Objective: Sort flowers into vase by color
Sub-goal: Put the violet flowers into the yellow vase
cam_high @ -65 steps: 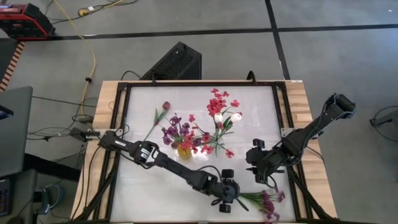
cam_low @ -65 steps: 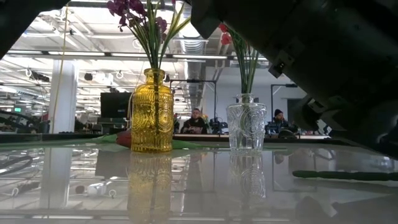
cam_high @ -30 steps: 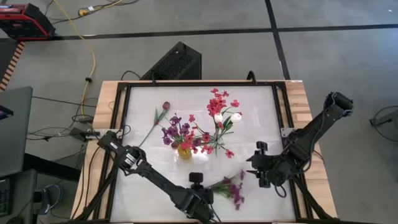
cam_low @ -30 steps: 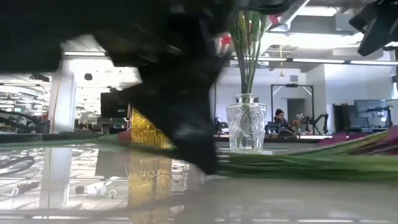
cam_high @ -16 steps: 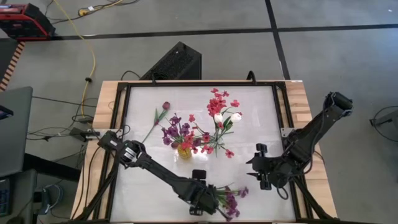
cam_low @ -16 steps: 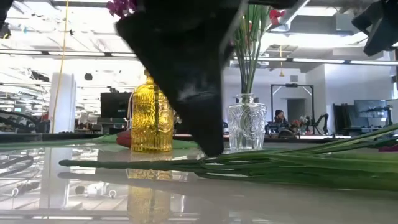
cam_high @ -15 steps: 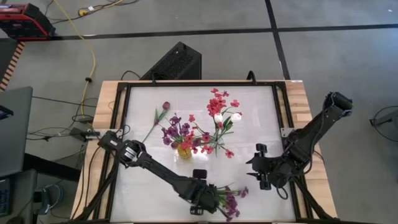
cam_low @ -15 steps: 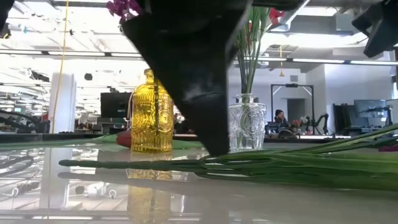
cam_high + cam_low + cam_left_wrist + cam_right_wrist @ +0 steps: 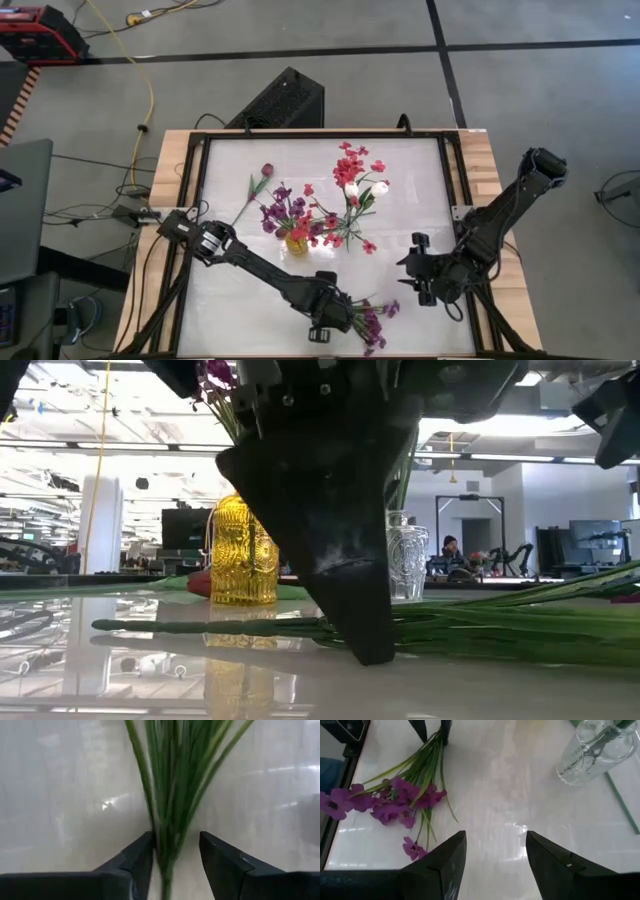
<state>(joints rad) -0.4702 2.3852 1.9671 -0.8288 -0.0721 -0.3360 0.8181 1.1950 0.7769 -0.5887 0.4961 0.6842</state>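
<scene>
A purple flower spray [image 9: 368, 322] lies flat near the table's near edge, blossoms toward the right [image 9: 402, 800]. My left gripper [image 9: 336, 322] points steeply down at its stems, open, one finger on either side of the green stem bundle [image 9: 172, 795]. My right gripper [image 9: 420, 285] hangs open above the table to the right of the spray, holding nothing [image 9: 495, 836]. A yellow vase [image 9: 297, 243] holds purple flowers. Beside it a clear glass vase [image 9: 408, 565] holds red and white ones. My left gripper stands astride the stem bundle partway up, coming from above with the fingers across the stems. The bundle runs right beside one finger [image 9: 142, 855]; I cannot tell whether it touches. The spray rests on the table.
A single dark-red bud on a long stem [image 9: 255, 185] lies on the table at the far left of the vases. Another green stem [image 9: 620, 805] lies beside the clear vase [image 9: 592, 750]. Bare white tabletop [image 9: 240, 310] stretches at the near left.
The purple spray's blossom end has swung toward the table's near edge, and the whole spray now lies flat on the table. My left gripper has turned about and shifted a little toward the left edge, staying at the stems.
</scene>
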